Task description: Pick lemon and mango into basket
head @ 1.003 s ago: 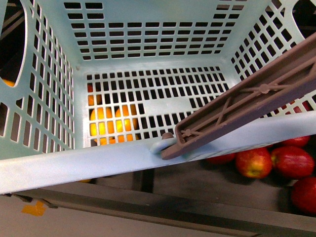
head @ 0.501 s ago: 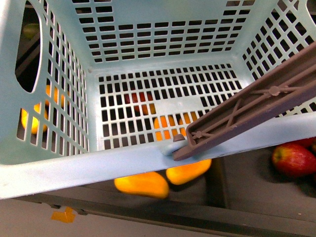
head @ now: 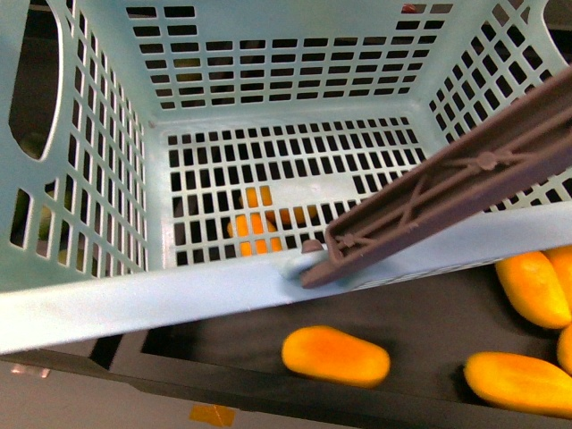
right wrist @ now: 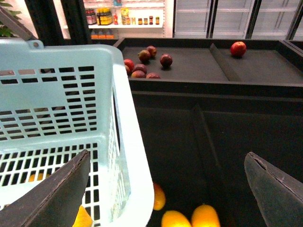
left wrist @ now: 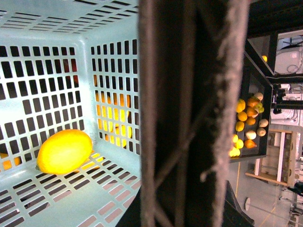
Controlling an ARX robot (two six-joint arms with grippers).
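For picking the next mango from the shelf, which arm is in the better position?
Right. The right gripper is open and empty above the mangoes beside the basket. The left wrist view is filled by the basket's handle, so that arm seems busy carrying it.

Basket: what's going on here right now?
The basket sits above a dark produce shelf, its handle close against the left wrist camera. A lemon already lies inside it. The right gripper is open and empty over the shelf, where mangoes lie untouched; none shows in the basket.
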